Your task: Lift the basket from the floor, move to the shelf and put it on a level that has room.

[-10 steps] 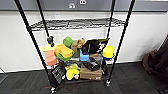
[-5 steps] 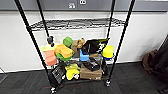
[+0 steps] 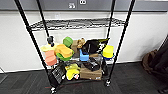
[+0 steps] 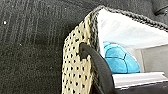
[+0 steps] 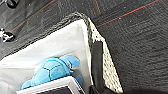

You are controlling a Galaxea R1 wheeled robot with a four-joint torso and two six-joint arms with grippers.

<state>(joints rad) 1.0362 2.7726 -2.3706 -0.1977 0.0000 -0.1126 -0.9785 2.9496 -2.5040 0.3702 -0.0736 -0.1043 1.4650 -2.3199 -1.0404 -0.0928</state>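
Two hands grip the basket (image 4: 75, 72) at opposite walls, above the floor (image 4: 30, 45): the left hand (image 4: 96, 67) has a dark finger (image 4: 92, 57) over the rim against the woven outside, and the right hand (image 5: 98, 67) pinches the other wall the same way. Inside the white lining lie a blue plush turtle (image 5: 52, 71) and a white-edged flat item (image 5: 52, 87). Ahead stands the shelf (image 3: 75, 50) against a pale wall; its middle level (image 3: 75, 24) is a bare wire grid. Lower tiers hold yellow and orange clutter (image 3: 63, 51) and a cardboard box (image 3: 90, 73).
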